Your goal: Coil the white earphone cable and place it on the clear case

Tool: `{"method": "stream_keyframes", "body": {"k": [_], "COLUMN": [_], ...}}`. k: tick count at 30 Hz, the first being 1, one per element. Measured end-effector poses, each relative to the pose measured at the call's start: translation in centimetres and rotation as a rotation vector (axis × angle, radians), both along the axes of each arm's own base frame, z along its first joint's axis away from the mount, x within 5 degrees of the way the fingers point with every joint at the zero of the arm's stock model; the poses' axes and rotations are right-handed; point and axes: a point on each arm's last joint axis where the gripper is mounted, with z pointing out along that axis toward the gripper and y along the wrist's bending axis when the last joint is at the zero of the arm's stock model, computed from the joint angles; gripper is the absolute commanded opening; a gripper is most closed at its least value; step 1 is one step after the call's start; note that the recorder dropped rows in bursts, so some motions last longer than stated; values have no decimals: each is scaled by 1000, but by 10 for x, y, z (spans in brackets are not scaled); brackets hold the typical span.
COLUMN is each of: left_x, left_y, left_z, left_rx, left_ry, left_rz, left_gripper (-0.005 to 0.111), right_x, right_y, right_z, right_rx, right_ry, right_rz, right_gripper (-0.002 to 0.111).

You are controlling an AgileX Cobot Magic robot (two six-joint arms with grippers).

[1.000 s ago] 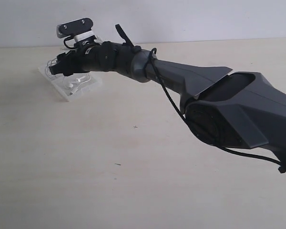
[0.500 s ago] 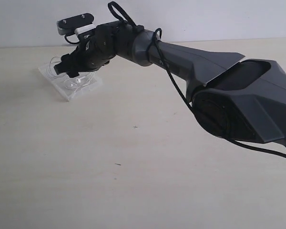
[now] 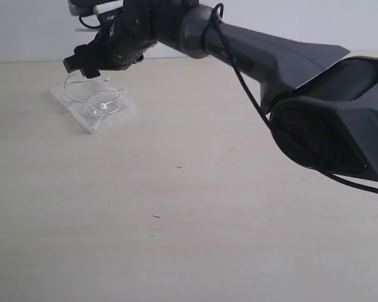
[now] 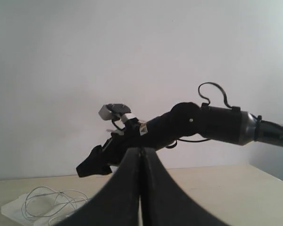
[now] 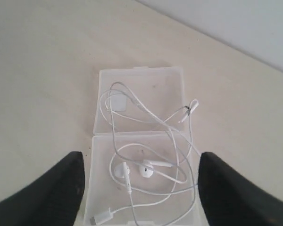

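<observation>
The white earphone cable lies in loose loops across both halves of the clear case, its two earbuds side by side on the nearer half. My right gripper hovers above the case, open, with nothing between its fingers. In the exterior view that gripper hangs just above the case and cable at the far left of the table. My left gripper is shut and empty, away from the case.
The right arm stretches across the table from the right to the far left. A pale wall stands behind the table's back edge. The beige table top shows only small dark specks.
My right gripper has lifted up and back from the case over the last second. The cable stays coiled on the case, free of the fingers.
</observation>
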Motion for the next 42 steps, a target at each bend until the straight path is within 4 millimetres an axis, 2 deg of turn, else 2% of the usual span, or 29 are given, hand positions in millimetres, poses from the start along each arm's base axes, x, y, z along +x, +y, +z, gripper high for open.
{"method": "stream_keyframes", "body": {"k": [3, 8, 9, 18, 22, 32, 39, 42], "left_x": [0, 0, 0, 0, 0, -1, -2, -1], "left_y": [0, 0, 0, 0, 0, -3, -7, -9], "left_z": [0, 0, 0, 0, 0, 0, -1, -8], "left_rx": [0, 0, 0, -2, -1, 7, 18, 32], "left_ry": [0, 0, 0, 1, 1, 2, 3, 21], "left_rz": [0, 0, 0, 0, -2, -36, -83, -94], "left_gripper": [0, 0, 0, 0, 0, 0, 0, 0], "right_x": [-5, -14, -17, -60, -69, -86, -105, -112], "right_y": [-4, -10, -10, 3, 1, -2, -9, -12], "right_z": [22, 48, 53, 94, 106, 121, 142, 155], "right_rx": [0, -24, -30, -10, -26, -90, -123, -117], "right_ry": [-3, 7, 11, 83, 86, 109, 140, 125], "right_rz": [5, 33, 53, 249, 268, 291, 329, 339], "right_gripper": [44, 3, 0, 0, 0, 0, 0, 0]}}
